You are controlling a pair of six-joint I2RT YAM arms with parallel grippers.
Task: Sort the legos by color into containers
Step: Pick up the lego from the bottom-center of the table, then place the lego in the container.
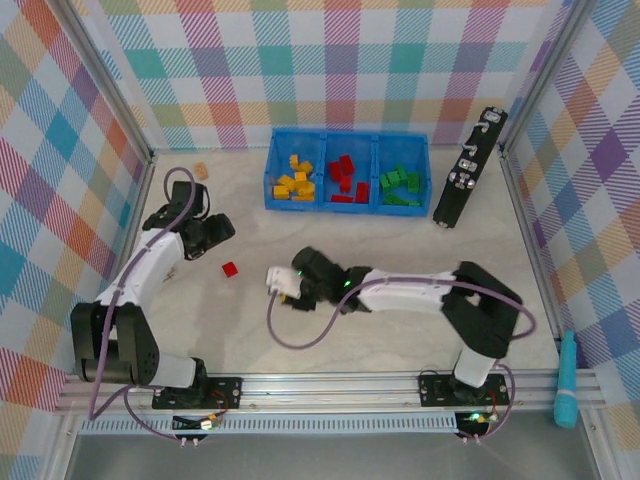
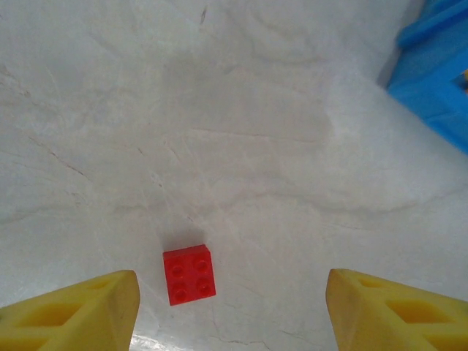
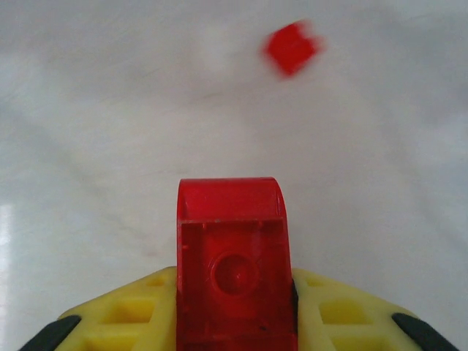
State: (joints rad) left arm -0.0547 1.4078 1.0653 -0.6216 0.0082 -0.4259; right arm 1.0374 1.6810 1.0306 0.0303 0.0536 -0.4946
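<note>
My right jaws clamped a red lego (image 3: pixel 232 267) bound for the bin (image 1: pixel 271 185), while my left jaws hung open above the loose red lego (image 2: pixel 189 274), ready to take it.

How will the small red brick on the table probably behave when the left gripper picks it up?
The red brick looks like hard moulded plastic, so it should stay stiff. It is small and flat-sided, lying studs up, so it will likely slide, not roll. Its smooth sides may slip if the left gripper closes off-centre.
</note>
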